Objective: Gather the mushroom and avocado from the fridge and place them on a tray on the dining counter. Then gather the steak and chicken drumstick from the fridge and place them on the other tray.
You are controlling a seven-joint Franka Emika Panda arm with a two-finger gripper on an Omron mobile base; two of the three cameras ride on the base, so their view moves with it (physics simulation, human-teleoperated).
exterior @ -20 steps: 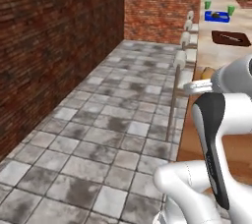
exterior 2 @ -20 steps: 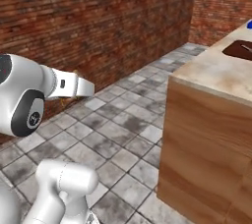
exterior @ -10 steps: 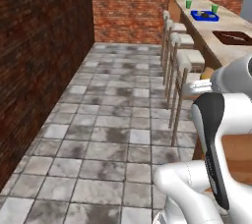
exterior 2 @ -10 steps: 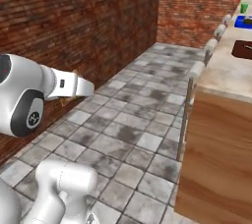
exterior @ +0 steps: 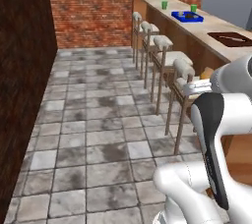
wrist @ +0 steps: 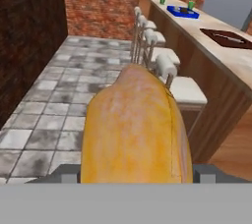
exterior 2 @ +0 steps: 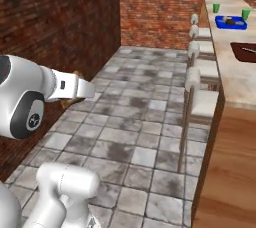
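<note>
My gripper [wrist: 136, 175] is shut on the chicken drumstick [wrist: 135, 129], a big tan-orange lump that bulges between the two fingers in the hand view. A bit of the same drumstick [exterior 2: 75, 74] peeks out beside the white hand in the right base view. The dining counter [exterior: 209, 27] runs along the right. On it lie the bright blue tray [exterior: 187, 16] with a small dark lump I cannot identify, and nearer to me the dark brown other tray [exterior: 231, 38]. The fridge, steak, mushroom and avocado cannot be made out.
A row of padded stools [exterior: 170, 60] lines the counter's front. Two green cups [exterior: 164, 5] stand by the blue tray. A dark brick wall [exterior: 24, 70] closes the left side, another brick wall [exterior: 93, 12] the far end. Grey tiled floor [exterior: 93, 120] lies between.
The whole picture has swung as the base turned: the counter and stools now run straight ahead on the right. The drumstick stays in the gripper.
</note>
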